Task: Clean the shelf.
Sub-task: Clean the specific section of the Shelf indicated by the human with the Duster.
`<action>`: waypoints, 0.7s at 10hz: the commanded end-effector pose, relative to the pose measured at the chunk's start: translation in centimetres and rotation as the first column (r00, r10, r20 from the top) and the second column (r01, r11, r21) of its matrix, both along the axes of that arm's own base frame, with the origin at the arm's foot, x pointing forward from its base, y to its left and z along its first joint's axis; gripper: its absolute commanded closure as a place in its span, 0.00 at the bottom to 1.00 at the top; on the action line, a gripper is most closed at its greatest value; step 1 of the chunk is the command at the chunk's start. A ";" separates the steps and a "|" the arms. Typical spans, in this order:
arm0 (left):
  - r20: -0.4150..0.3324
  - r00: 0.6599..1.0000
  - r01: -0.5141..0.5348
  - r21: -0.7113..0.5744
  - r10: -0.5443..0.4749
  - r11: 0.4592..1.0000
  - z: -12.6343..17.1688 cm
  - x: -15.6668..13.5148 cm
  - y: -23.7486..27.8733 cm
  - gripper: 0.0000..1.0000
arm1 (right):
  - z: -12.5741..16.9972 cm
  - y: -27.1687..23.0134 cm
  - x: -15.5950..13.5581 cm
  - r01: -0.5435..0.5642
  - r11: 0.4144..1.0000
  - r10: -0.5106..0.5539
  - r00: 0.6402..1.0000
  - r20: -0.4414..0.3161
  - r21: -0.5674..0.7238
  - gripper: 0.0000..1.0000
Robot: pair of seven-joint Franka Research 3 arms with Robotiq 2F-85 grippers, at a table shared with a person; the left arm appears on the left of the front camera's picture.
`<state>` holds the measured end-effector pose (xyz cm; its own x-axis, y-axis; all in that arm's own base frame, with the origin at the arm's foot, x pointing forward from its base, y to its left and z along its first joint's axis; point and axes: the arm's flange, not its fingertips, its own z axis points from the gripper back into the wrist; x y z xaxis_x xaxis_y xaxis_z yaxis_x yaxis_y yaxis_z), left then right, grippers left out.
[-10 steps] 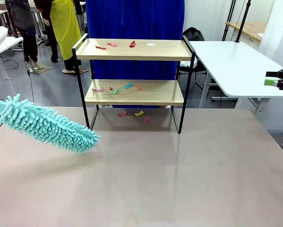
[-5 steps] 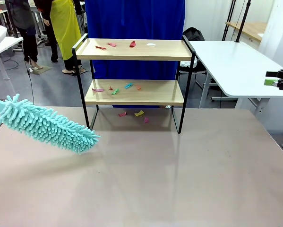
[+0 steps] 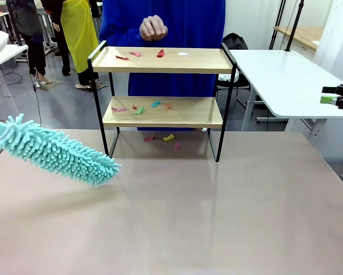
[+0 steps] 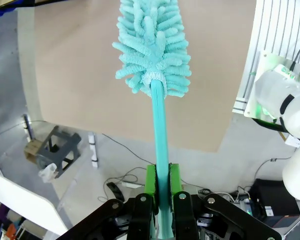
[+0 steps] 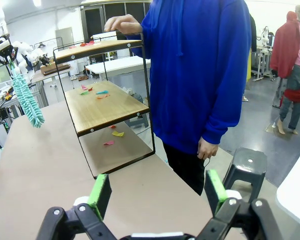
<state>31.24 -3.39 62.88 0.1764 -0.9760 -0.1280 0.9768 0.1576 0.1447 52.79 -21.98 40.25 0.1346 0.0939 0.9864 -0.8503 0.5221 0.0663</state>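
The shelf (image 3: 205, 61) holds coloured scraps (image 3: 139, 110) on both boards.

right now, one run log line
left gripper: shut on teal duster | right gripper: open | duster: left of shelf, apart | paper scraps: on both boards | person's hand: above top board

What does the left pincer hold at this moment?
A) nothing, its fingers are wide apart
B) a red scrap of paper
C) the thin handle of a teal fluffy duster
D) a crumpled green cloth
C: in the left wrist view the left pincer is shut with its green pads on the thin handle of the teal duster.
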 end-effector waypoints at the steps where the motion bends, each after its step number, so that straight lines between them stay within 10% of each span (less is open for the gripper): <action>1: -0.003 1.000 -0.001 -0.001 0.001 1.000 0.2 -0.2 0.0 0.87 | 0.2 0.2 0.0 -0.004 1.000 0.004 1.000 0.004 -0.001 0.00; 7: -0.003 1.000 -0.001 -0.001 0.001 1.000 0.2 -0.2 0.0 0.87 | 0.2 0.2 0.0 -0.004 1.000 0.004 1.000 0.004 -0.001 0.00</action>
